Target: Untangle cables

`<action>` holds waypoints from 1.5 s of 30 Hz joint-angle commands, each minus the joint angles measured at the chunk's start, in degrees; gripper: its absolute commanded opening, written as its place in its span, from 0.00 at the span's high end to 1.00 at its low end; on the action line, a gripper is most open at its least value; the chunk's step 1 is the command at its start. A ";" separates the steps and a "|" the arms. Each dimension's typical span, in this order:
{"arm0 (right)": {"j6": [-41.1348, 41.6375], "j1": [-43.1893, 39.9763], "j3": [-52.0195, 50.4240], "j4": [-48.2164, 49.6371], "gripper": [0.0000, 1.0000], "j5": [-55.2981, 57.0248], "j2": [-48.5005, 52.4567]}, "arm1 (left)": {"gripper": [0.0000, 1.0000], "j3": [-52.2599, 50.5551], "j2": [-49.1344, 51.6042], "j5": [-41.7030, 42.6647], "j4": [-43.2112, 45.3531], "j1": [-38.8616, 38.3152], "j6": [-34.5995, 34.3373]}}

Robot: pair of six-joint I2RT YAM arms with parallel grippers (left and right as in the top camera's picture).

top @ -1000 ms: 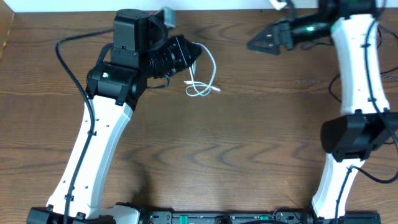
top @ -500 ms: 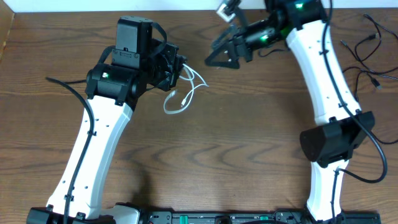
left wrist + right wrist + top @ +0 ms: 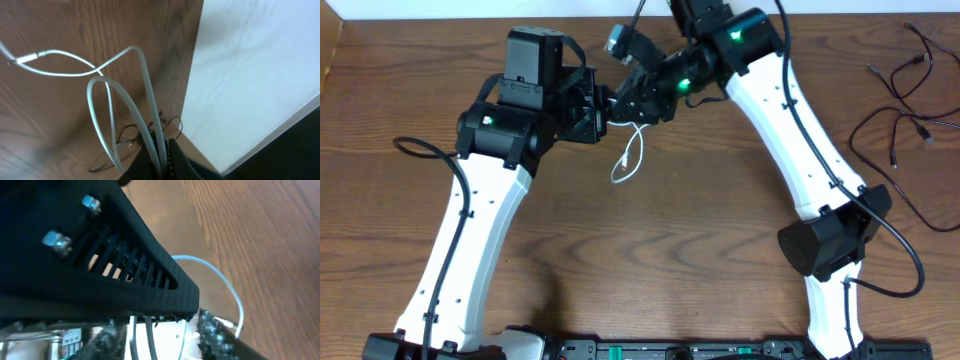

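Observation:
A white cable (image 3: 630, 160) hangs in a loop from my left gripper (image 3: 607, 108), which is shut on it above the table's far middle. In the left wrist view two white strands (image 3: 107, 115) run down into the left gripper (image 3: 164, 159), pinched between the closed jaws. My right gripper (image 3: 624, 100) sits right against the left one. In the right wrist view the right gripper (image 3: 160, 340) has its fingers apart, with white strands (image 3: 135, 340) standing in the gap. Another loop of the white cable (image 3: 227, 285) curves off to the right. Thin black cables (image 3: 900, 130) lie at the table's right side.
The left gripper's black slotted body (image 3: 115, 245) fills most of the right wrist view. A white wall (image 3: 250, 75) borders the table's far edge. Both arms' white links cross the table from the near edge.
The right arm has swung left from the far right to meet the left gripper, and its jaws have narrowed. The white cable's hanging loop has shifted. The left gripper stays shut.

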 commanded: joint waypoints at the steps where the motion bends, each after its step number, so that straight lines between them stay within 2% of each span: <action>1: 3.45 0.02 0.68 1.09 0.77 3.06 -1.95 | 0.93 0.42 0.02 0.83 -0.24 -0.11 -1.42; 5: 3.65 0.02 0.66 1.38 0.99 3.13 -1.95 | 0.93 0.42 0.02 0.83 -0.24 -0.11 -1.42; 10: 5.92 -0.17 0.66 1.77 0.99 6.23 -1.95 | 0.92 0.42 0.02 0.81 -0.35 -0.11 -0.31; 11: 7.56 -0.31 0.66 2.10 0.99 7.91 -1.95 | 0.86 0.42 0.02 0.81 -0.42 -0.11 0.81; 14: 12.48 -1.03 0.66 3.13 0.99 13.07 -1.95 | 0.59 0.42 0.04 0.81 -0.42 -0.11 6.80; 16: 16.00 -1.49 0.66 3.74 0.99 16.90 -1.95 | 0.46 0.42 0.04 0.81 -0.42 -0.11 11.98; 17: 18.05 -1.75 0.66 3.98 0.99 19.15 -1.95 | 0.40 0.42 0.04 0.81 -0.42 -0.11 14.67; 20: 22.60 -2.62 0.66 4.61 0.99 25.11 -1.95 | 0.34 0.42 0.04 0.81 -0.39 -0.11 23.37; 26: 25.11 -5.79 1.25 5.84 0.99 30.47 -2.62 | 0.33 0.42 0.04 1.22 -1.16 -0.15 49.64; 31: 27.10 -10.93 3.19 6.16 0.99 30.51 -6.43 | 0.32 0.42 0.04 0.59 -4.09 -0.15 61.70; 37: 32.11 -19.28 3.87 7.56 0.99 30.49 -14.29 | 0.32 0.42 0.04 0.09 -4.31 -0.15 64.92; 45: 39.28 -36.98 3.87 7.41 0.99 30.36 -25.05 | 0.32 0.42 0.04 -2.95 -4.28 -0.15 64.92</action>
